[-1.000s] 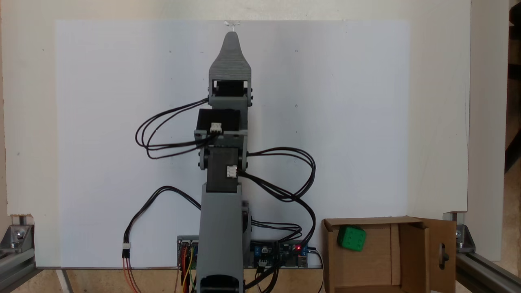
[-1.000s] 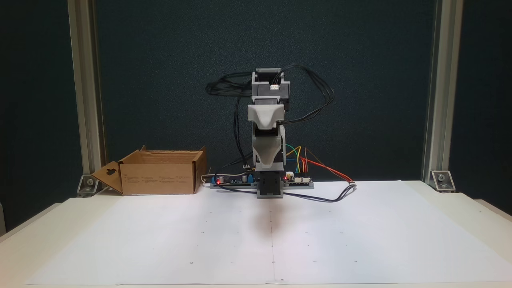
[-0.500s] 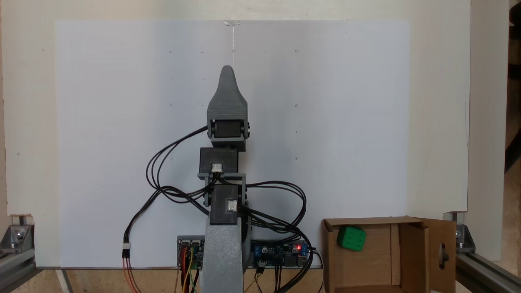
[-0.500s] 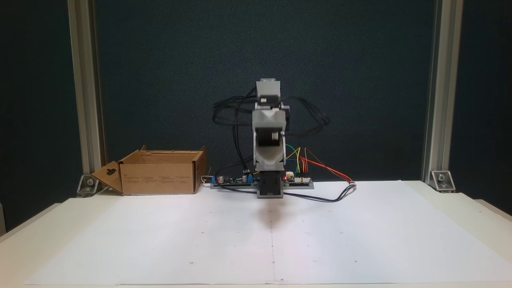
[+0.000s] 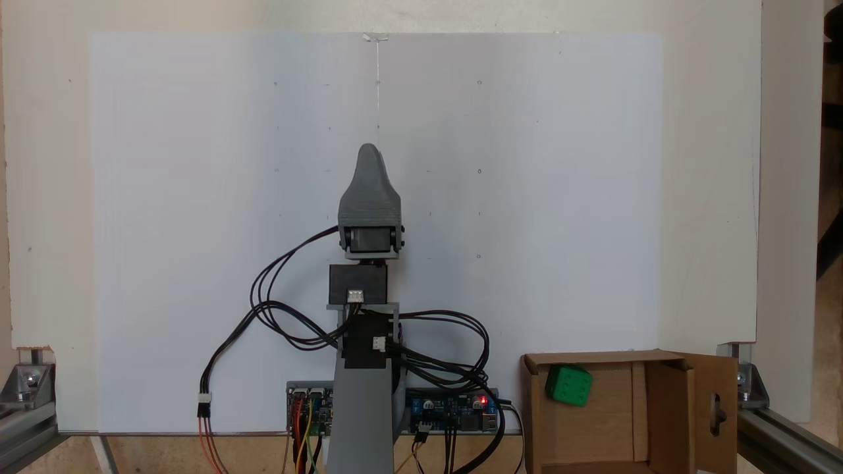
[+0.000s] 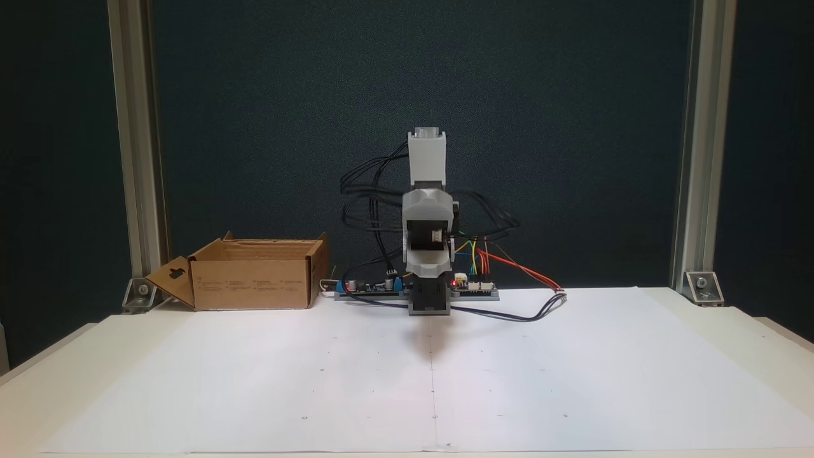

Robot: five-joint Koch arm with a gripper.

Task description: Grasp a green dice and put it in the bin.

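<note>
The grey plastic hand (image 5: 370, 153) has drawn back toward the arm's base.
Bright green plastic dice (image 5: 569, 385) lies inside the brown cardboard bin (image 5: 672, 408); hand is part open and holds nothing.

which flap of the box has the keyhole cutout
The side flap of the bin, folded outward on the right in the top-down fixed view; the other flaps are uncut.

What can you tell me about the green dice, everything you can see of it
The green dice is a small bright green cube, plastic-looking, with rounded edges and sunken round pips. In a fixed view it lies slightly turned on the floor of the bin, the brown cardboard box, in the corner that shows upper left there. The gripper is well away from it.
</note>
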